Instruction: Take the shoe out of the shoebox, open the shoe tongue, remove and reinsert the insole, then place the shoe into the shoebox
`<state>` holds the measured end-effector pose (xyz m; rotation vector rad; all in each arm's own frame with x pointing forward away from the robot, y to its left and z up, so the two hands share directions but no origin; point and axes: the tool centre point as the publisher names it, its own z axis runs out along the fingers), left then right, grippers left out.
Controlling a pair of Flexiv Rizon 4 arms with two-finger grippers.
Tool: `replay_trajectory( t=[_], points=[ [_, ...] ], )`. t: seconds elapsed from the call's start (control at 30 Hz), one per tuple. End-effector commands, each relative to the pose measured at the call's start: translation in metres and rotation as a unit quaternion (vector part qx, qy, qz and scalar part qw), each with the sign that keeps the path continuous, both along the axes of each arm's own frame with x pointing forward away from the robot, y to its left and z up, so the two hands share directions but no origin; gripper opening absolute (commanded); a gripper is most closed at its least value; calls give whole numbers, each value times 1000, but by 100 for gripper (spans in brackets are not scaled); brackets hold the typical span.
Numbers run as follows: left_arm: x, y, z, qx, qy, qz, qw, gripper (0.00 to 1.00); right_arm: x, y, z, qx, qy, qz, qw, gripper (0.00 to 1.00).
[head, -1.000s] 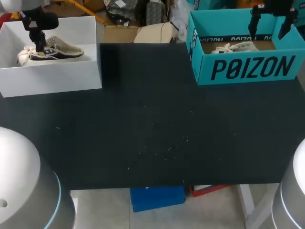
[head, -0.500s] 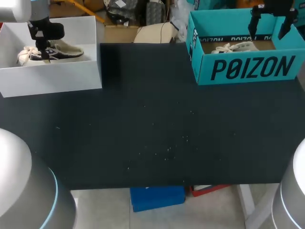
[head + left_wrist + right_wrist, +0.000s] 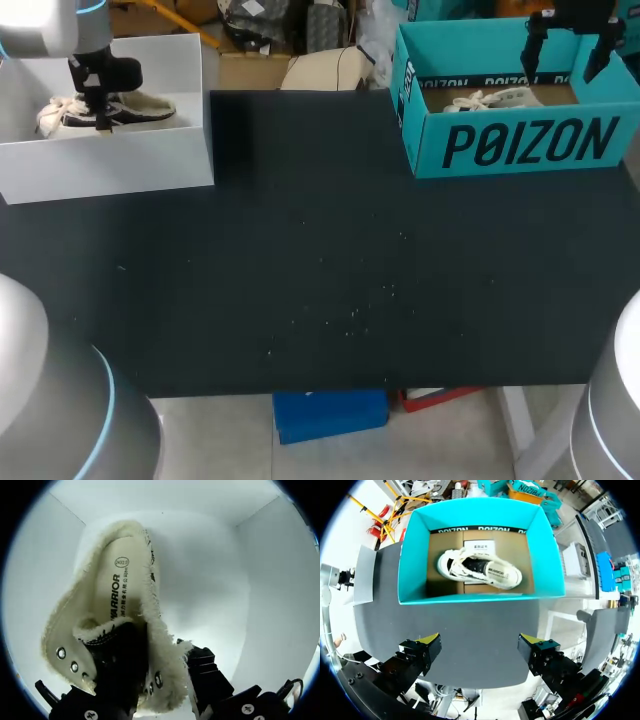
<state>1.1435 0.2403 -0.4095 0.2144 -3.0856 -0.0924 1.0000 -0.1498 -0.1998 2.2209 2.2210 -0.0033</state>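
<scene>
left jaws gape astride the fleecy shoe (image 3: 122, 595), right jaws gape above the teal shoebox (image 3: 415, 555).

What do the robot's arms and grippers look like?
The left arm and right arm are rounded silver-grey shells; the left shows a light-blue ring. The left gripper is black; the right gripper has black, screw-studded fingers with yellow tips.

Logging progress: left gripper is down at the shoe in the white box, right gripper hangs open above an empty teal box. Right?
No: the teal box is not empty; the right wrist view shows a white shoe lying in it.
</scene>
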Motion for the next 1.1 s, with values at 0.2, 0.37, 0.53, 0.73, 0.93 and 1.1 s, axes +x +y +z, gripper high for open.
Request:
replay_trajectory(
  t=[0.2, 0.37, 0.53, 0.73, 0.93, 1.1],
  points=[
    [8, 3, 3, 3, -4, 3, 1000, 0, 0, 0, 0, 0, 0, 0, 1000, 100],
    [2, 6, 25, 7, -20, -2, 1000, 0, 0, 0, 0, 0, 0, 0, 1000, 100],
    [-8, 7, 63, 19, -48, -9, 999, 0, 0, 0, 0, 0, 0, 0, 1000, 100],
    [-30, -1, 120, 43, -102, -15, 994, 0, 0, 0, 0, 0, 0, 0, 1000, 100],
    [-60, -28, 190, 50, -158, 5, 986, 0, 0, 0, 0, 0, 0, 0, 1000, 100],
    [-95, -73, 244, 60, -213, 24, 975, 0, 0, 0, 0, 0, 0, 0, 1000, 100]
  ],
)
